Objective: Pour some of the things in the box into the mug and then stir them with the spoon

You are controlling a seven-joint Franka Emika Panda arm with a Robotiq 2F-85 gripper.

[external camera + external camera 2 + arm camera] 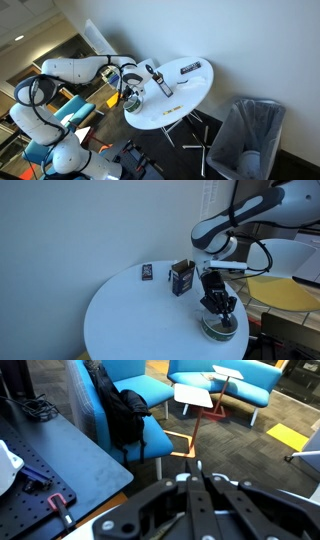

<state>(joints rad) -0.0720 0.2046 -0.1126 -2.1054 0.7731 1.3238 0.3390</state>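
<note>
dark box (181,279) with pale print; plain white table (130,320)

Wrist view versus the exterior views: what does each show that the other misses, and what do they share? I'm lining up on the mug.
Clearer in the wrist view: blue chairs, a dark bag or jacket on one, a small white side table, and a black perforated board with a red clamp. It shows no box or mug.
Only the exterior views: the round white table, the box, the mug, a flat dark item and a grey bin.
Shared: the gripper, fingers close together in the wrist view, hanging over the mug in an exterior view.
</note>
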